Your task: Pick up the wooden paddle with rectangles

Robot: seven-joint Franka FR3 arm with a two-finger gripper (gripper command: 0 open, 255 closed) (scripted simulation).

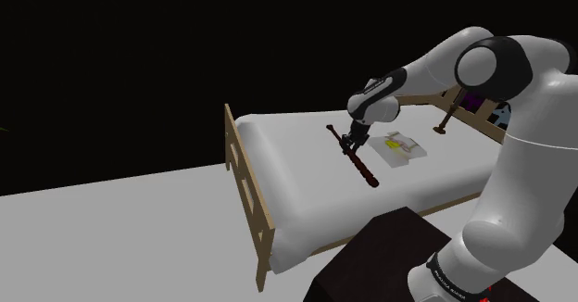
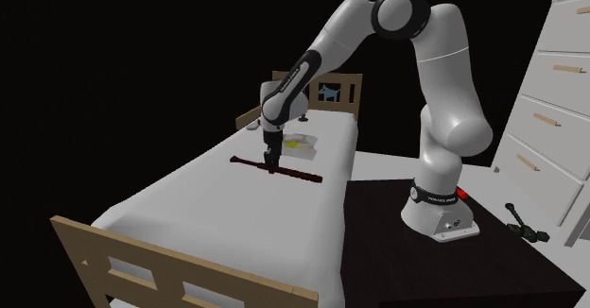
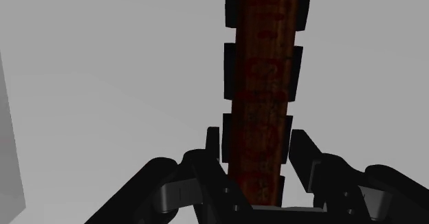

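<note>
Bed (image 1: 296, 184), white mattress, carries a shallow white tray (image 1: 400, 149) (something yellow in it, kind unclear) at 3 o'clock from the gripper (image 1: 347, 146), fingers clasping the dark reddish paddle (image 1: 362, 167), which lies 11-to-5 o'clock in the shoulder view.

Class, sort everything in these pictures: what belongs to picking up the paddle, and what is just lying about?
Job: reddish-brown paddle with black rectangles; gripper; bed it lies on.

Lying about: flat white item with yellow on it; small dark thing farther up the bed; white dresser; small dark object near it.
</note>
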